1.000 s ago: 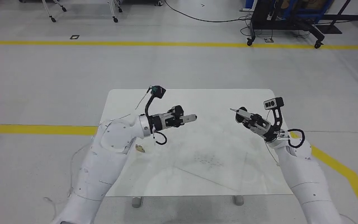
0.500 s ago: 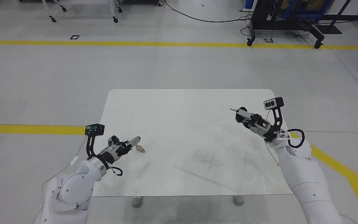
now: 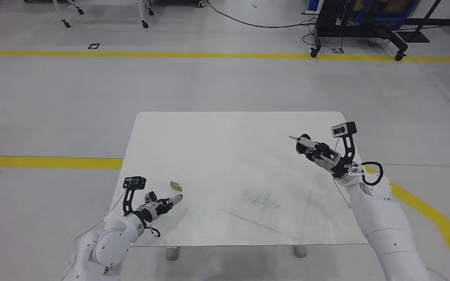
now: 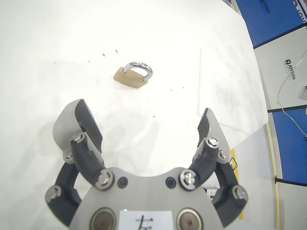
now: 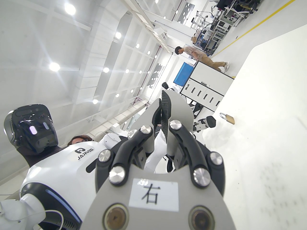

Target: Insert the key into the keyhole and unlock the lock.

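resting on the table [image 4: 48, 25], one padlock [image 4: 132, 75] sits near the spread left gripper [image 4: 144, 110]; right gripper [image 5: 164, 98] pinched closed.

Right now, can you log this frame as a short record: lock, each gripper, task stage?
padlock: brass, lying flat on the table near its left edge, shackle looks closed
left gripper: jaws open, just short of the padlock, not touching it
right gripper: above the table's right side, jaws shut on a thin piece, apparently the key
stage: key not yet in the keyhole
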`<move>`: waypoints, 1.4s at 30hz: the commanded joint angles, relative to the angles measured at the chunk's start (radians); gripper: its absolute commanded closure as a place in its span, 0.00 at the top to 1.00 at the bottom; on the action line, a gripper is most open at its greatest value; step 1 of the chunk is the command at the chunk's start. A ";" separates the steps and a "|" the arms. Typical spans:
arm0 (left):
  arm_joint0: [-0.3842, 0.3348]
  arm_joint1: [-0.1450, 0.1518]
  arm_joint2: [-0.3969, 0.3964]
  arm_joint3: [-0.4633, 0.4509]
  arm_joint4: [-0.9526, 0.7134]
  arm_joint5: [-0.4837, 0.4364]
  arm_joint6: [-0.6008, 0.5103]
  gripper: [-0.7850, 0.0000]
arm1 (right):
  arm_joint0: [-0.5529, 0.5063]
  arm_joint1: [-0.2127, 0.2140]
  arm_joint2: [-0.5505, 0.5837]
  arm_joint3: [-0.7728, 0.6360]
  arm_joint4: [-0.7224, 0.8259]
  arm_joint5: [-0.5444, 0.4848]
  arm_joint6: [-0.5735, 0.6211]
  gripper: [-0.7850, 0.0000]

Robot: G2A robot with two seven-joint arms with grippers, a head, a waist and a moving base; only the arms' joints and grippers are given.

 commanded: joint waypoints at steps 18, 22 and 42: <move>-0.092 0.011 -0.006 0.149 -0.092 -0.127 0.084 0.86 | 0.000 0.000 0.000 0.000 0.000 0.000 0.000 0.00; -0.057 0.021 -0.059 0.137 0.009 -0.058 0.098 0.88 | 0.000 0.000 0.000 0.000 0.000 0.000 0.000 0.00; -0.084 0.026 0.003 0.110 0.037 -0.060 0.103 0.72 | 0.000 0.000 0.000 0.000 0.000 0.000 0.000 0.00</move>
